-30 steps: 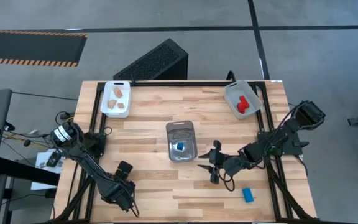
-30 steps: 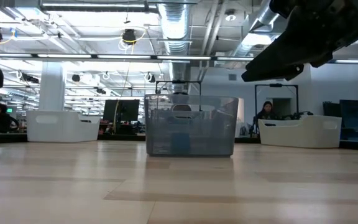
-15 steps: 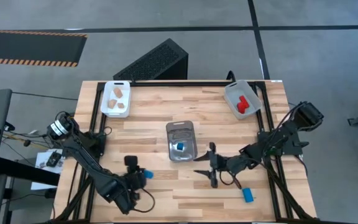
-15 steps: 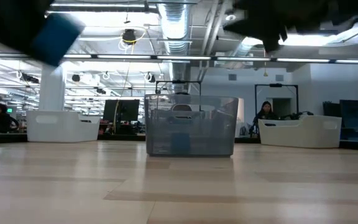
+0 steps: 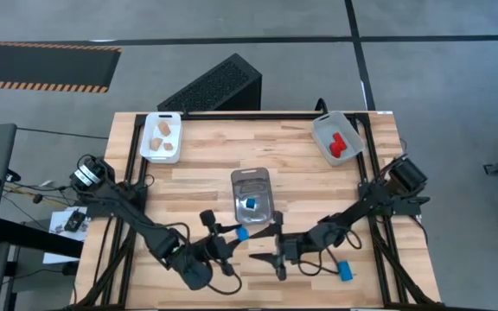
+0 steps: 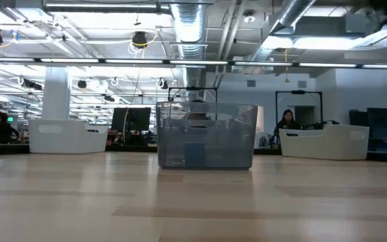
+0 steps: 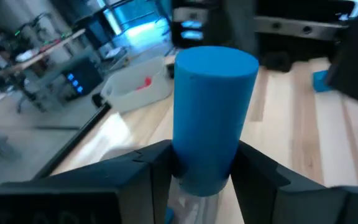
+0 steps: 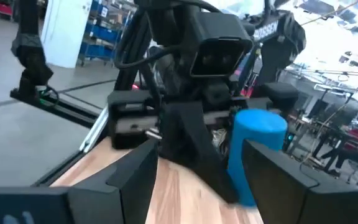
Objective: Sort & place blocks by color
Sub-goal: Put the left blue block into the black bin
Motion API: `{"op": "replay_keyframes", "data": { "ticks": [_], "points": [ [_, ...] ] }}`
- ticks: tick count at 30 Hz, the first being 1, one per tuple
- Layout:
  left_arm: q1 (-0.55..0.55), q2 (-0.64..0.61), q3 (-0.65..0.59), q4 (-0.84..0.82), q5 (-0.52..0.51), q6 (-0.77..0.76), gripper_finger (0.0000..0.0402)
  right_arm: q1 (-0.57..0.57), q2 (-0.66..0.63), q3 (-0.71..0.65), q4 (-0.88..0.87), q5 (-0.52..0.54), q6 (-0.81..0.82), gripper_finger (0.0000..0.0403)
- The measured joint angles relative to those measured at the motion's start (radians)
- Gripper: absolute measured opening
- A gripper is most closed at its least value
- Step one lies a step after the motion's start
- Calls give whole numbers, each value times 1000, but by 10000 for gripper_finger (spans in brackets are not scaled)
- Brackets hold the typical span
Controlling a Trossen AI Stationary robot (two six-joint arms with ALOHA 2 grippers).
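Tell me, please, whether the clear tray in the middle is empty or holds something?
Not empty: the clear tray holds one blue block, seen from above.

Desk (image 5: 318, 173): pale planked wood with visible grain, smooth satin sheen in the low view. Centre tray (image 5: 252, 194): clear, glossy plastic. Tray at 11 o'clock (image 5: 150, 138): white matt plastic, containing plain unfinished wood blocks (image 5: 162, 136). Tray at 1 o'clock (image 5: 325, 131): grey matt plastic. Blue cylinder block (image 7: 213, 115): smooth, matt painted finish. Left gripper (image 7: 194, 180) fingers (image 7: 154, 177): dark matt plastic.
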Motion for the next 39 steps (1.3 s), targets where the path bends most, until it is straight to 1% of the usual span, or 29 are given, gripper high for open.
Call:
{"op": "replay_keyframes", "data": {
  "ticks": [3,6,8,11,12,16,17,19,21,24,28,32,34,37,39],
  "points": [
    [11,0,0,47,24,95,120,-13,10,56,-52,21,3,256],
    [11,0,0,54,8,132,111,-23,9,93,-111,36,-3,256],
    [11,0,0,56,9,154,108,-25,8,103,-119,37,-17,256],
    [10,0,0,57,20,160,110,-25,8,113,-111,52,-50,256],
    [10,1,0,57,41,161,111,-24,7,114,-104,72,-66,256],
    [9,2,0,51,55,121,113,-14,6,115,-92,165,-153,257],
    [10,2,0,46,62,100,111,-13,6,115,-97,168,-156,257],
    [10,2,0,43,82,67,107,-15,6,115,-115,163,-117,257],
    [16,2,0,35,100,40,105,-24,6,115,-136,134,-72,257],
    [32,2,0,30,182,5,104,-36,6,115,-170,92,-20,257],
    [59,2,0,23,255,-44,103,-55,6,123,-218,31,25,256],
    [75,2,-1,2,283,-53,102,-61,5,158,-324,29,62,256],
    [76,2,-1,-7,280,-45,102,-60,5,170,-361,29,75,255],
    [77,2,-2,-7,271,-26,105,-60,4,175,-375,43,100,246],
    [76,2,-2,-6,258,-14,106,-59,4,176,-377,60,113,233]
  ]
}}
